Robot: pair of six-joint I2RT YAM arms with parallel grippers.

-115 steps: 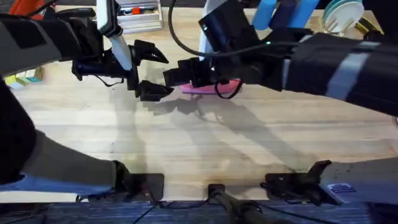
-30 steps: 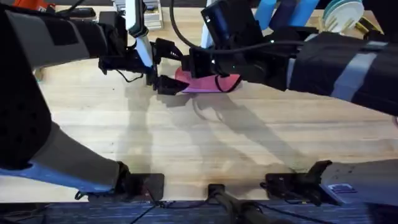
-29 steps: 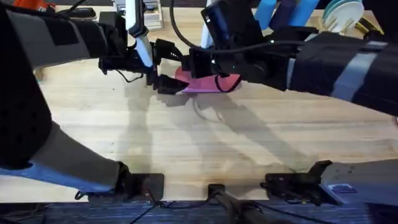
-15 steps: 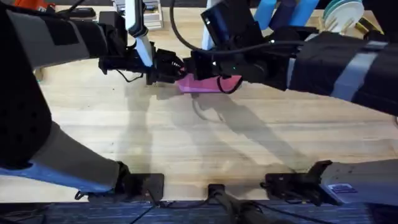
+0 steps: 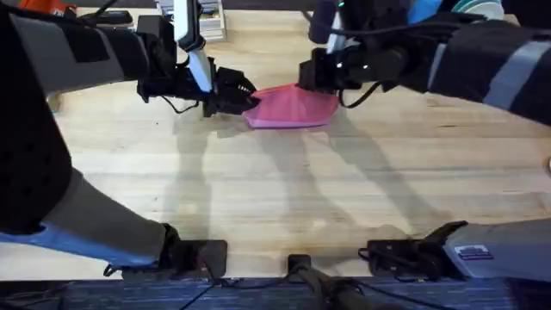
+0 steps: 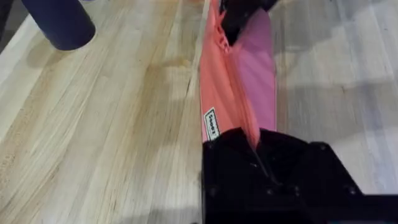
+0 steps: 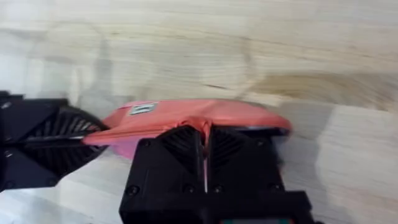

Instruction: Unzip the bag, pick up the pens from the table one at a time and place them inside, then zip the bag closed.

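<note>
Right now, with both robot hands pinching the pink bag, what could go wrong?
1. The left gripper holds one end of the bag and the right gripper pinches the top edge near the other end. If they pull apart too hard, the fabric may slip out of a gripper.
2. The bag sits partly lifted off the table, so it could twist, and the zip might jam.

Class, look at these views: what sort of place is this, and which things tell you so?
Probably a robotics lab workbench: a pale wooden table, two black robot arms gripping a pink pencil pouch, and cluttered supplies along the far edge.
</note>
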